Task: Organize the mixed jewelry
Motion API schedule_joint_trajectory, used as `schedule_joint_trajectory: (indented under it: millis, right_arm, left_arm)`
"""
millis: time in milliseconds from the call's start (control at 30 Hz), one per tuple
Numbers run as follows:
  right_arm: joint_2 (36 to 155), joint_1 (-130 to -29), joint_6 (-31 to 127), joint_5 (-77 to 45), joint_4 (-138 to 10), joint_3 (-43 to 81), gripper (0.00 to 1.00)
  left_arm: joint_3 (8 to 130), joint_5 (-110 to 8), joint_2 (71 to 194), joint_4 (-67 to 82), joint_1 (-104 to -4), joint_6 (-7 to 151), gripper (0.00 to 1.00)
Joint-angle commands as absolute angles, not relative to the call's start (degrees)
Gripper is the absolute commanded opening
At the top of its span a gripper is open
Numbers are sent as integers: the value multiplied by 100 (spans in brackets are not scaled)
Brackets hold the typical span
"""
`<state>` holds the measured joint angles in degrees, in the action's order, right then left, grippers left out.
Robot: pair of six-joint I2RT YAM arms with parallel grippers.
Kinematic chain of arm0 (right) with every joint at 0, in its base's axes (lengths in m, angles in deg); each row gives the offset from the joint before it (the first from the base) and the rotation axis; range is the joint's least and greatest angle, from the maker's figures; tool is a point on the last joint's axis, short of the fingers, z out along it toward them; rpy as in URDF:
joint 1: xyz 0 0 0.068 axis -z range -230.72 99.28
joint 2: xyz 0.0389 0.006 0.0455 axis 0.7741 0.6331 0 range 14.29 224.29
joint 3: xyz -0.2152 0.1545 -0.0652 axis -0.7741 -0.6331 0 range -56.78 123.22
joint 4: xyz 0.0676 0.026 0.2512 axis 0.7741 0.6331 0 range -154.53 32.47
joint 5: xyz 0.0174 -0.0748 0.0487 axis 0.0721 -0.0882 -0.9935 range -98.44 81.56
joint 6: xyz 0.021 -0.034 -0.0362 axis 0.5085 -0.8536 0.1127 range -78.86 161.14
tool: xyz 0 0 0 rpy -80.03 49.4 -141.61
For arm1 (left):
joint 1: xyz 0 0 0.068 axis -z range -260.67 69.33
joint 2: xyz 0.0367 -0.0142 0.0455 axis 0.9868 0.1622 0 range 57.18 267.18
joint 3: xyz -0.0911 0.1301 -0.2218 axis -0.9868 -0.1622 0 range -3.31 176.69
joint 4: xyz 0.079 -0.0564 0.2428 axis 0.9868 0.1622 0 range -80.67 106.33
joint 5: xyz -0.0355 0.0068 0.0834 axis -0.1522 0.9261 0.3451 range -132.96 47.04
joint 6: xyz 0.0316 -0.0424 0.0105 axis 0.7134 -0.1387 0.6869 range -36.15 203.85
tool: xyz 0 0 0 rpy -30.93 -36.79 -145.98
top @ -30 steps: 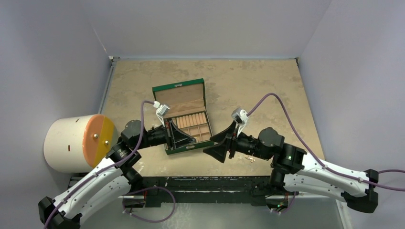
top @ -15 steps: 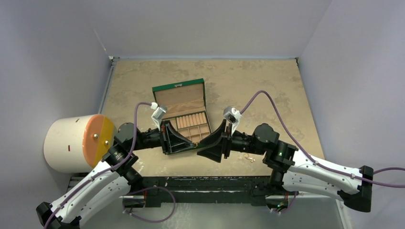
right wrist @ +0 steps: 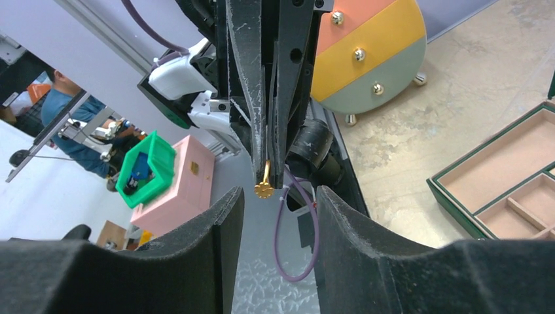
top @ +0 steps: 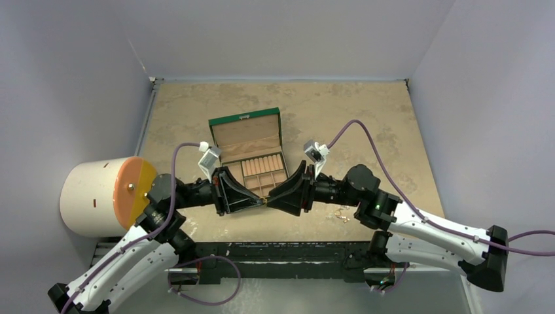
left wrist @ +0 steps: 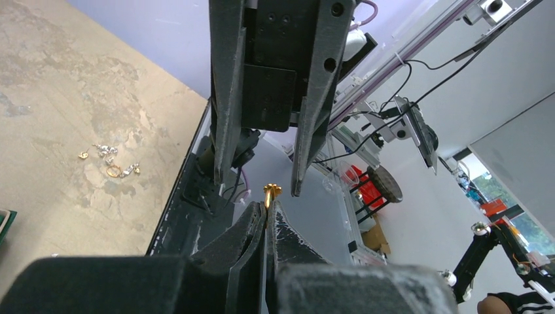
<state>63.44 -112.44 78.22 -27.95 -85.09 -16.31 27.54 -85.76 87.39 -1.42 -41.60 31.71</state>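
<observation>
Swung inward since the earlier frame: right arm only; left arm (top: 196, 193) and right arm (top: 340, 191), formerly apart on either side of the green box (top: 247, 137), now tip to tip above its near edge, with the right jaws narrowed on the way. At far left, one white drum (top: 91, 196) with a striped orange-and-yellow face; no evident part in the job. Left jaws pressed together on one gold stud (left wrist: 270, 190), gripped by the post, with the flower-shaped head protruding past the tips. Right jaws apart, straddling that head on both sides without contact, as seen in both wrist views. Treat as a mid-air handover, judging from the pose. Expect a nearly weightless, rigid, smooth metal piece, prone to slipping or flicking away, and to a bent post under side load. Take hold squarely across the head, or on the post just below it, before any release from the left. Further right, on the bare counter (top: 366, 124) near the right arm, a loose cluster of remaining jewelry (left wrist: 111, 161): one gold ring, one smaller gold piece and some three silver pieces, exact count not legible. Totals: two arms, one box lying open, one drum, one stud in the air, roughly five pieces left to sort.
</observation>
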Motion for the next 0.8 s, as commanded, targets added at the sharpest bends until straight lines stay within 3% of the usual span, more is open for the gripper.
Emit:
schedule_joint_trajectory:
  millis: [0,767]
  right_arm:
    - [6439,-11106,8087,-3234,-9189,-1583,47]
    - [6689,-10979,8213,-3544,-9319,-1514,37]
  left_arm:
    - [2799,-8690,8665,-499,-4171,3082,0]
    - [2992,-8524,8712,-78,-4167,3376,0]
